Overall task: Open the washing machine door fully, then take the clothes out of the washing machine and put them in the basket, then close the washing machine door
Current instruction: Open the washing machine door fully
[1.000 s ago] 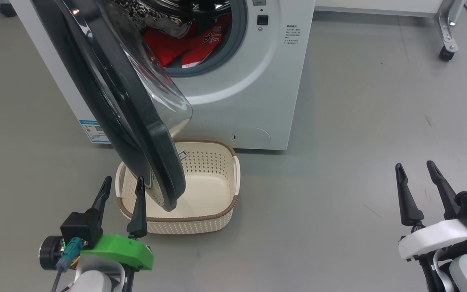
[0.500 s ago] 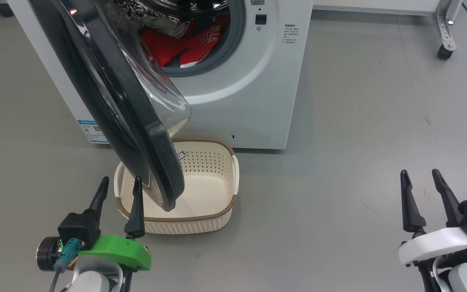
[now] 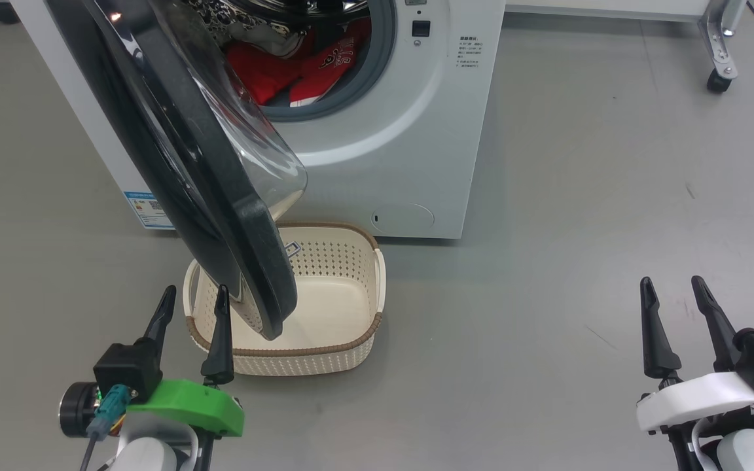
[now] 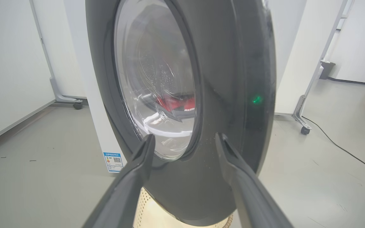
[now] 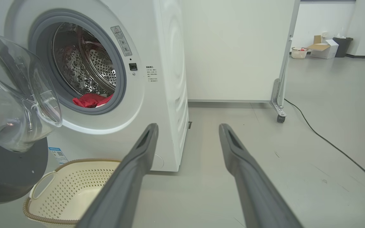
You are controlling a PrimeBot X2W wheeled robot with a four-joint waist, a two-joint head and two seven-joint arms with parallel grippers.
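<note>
The washing machine [image 3: 377,150] takes up the upper left and top centre of the head view, its grey-ringed mouth uncovered. The washing machine door [image 3: 252,261] stands partly swung out, a dark slanted disc running from the upper left down to the centre, and its lower edge hangs over the basket [image 3: 324,356]. The basket sits on the grey floor [image 3: 547,261] just in front of the machine, below centre. The clothes [image 3: 272,72] lie inside the drum at the top centre, red with white lettering. The left gripper [image 3: 196,289] shows at the lower left, fingers spread and empty, tips beside the basket's near left rim. In the left wrist view the door's outer face looms close ahead of those fingers; contact cannot be told. The right gripper [image 3: 671,281] sits at the lower right, fingers spread and empty, well apart from the machine over bare floor
</note>
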